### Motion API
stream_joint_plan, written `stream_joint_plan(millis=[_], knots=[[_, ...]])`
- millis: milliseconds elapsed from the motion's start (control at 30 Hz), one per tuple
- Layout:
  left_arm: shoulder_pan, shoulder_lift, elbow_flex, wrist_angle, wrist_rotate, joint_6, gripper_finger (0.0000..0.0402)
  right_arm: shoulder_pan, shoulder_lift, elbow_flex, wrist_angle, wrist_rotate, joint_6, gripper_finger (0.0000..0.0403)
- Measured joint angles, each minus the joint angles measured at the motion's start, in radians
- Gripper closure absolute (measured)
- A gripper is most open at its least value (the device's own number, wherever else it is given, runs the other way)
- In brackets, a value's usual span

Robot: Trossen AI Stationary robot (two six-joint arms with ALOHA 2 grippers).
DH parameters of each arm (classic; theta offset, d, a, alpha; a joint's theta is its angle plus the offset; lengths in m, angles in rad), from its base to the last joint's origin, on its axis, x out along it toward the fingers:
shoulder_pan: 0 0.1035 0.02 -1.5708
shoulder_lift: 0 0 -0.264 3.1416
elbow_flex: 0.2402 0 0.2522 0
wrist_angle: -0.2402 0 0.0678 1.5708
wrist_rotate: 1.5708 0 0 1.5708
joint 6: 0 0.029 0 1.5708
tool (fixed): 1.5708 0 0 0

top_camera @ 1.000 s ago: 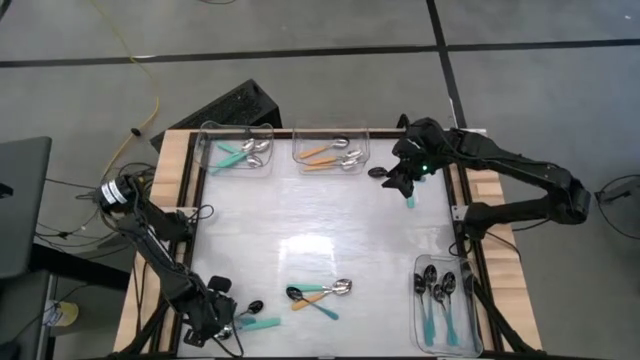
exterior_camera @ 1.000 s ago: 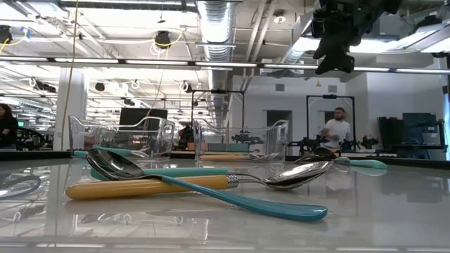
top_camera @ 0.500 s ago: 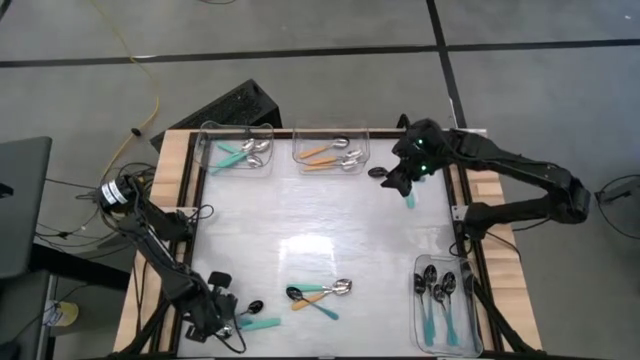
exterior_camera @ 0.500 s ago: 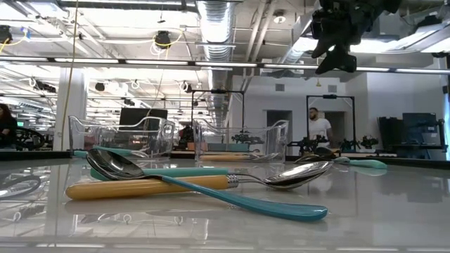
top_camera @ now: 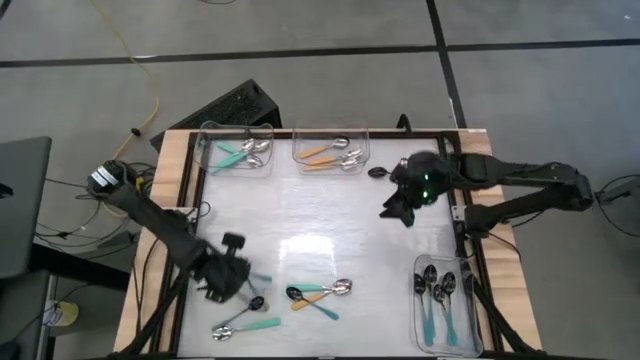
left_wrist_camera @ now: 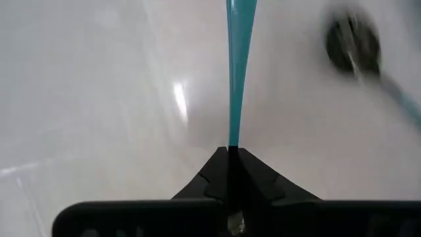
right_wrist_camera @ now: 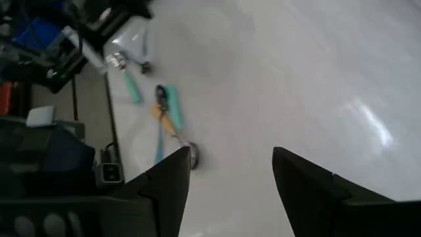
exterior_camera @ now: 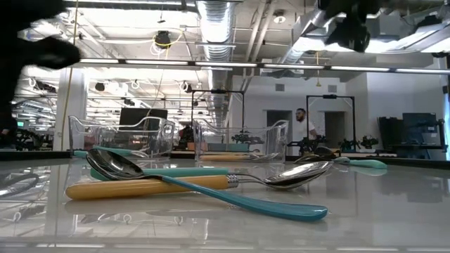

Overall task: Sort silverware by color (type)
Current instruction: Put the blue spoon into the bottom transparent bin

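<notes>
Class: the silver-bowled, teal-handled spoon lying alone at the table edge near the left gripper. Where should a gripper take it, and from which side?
Take the spoon at the middle of its teal handle, coming straight down from above with the fingers set across the handle. It lies flat with free table around the handle, which is thin and straight. The rounded, shiny bowl would likely slip.

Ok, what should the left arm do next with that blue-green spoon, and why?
Probably lift it and check its bowl. The left tool is shut on a teal spoon handle, bowl out of view. Teal spoons lie in two bins: silver-bowled ones in the far bin, black-bowled ones in the right bin.
</notes>
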Motion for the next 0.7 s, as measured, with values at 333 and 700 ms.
stream_joint_plan(millis=[333, 700], knots=[[0.468, -0.177, 0.002, 0.453, 0.575, 0.019, 0.0401, 0.252, 0.132, 0.001, 0.555, 0.186, -0.344, 0.0164], [0.618, -0.063, 0.003, 0.789, 1.017, -0.190, 0.0401, 0.260, 0.345, 0.048, 0.851, 0.186, -0.803, 0.0164]])
